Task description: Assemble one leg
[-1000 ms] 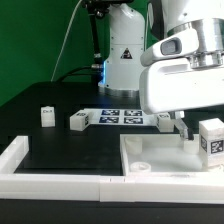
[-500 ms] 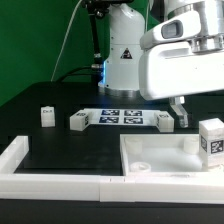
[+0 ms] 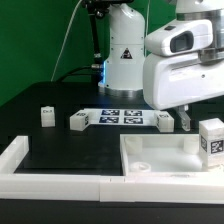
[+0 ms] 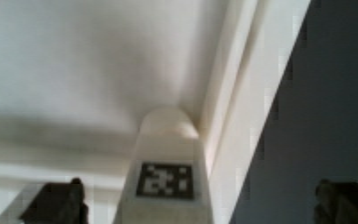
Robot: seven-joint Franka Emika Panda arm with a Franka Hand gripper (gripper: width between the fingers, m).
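My gripper [image 3: 185,120] hangs open and empty above the far right part of the white tabletop [image 3: 150,160]. In the wrist view its dark fingertips [image 4: 59,200] stand wide apart either side of a white leg [image 4: 169,150] with a square tag. That leg stands on the tabletop [image 4: 69,90] by its rim, below the gripper [image 4: 202,205], and nothing grips it. In the exterior view a tagged leg [image 3: 211,138] stands at the tabletop's right edge. Three more legs [image 3: 46,116], [image 3: 80,121], [image 3: 165,121] lie on the black table.
The marker board [image 3: 122,117] lies flat behind the tabletop, between two of the loose legs. A white L-shaped border [image 3: 30,172] runs along the table's front and left. The arm's white base [image 3: 122,55] stands at the back.
My gripper has stayed at about the same height over the tabletop's far right corner. The legs and the tabletop have not moved.
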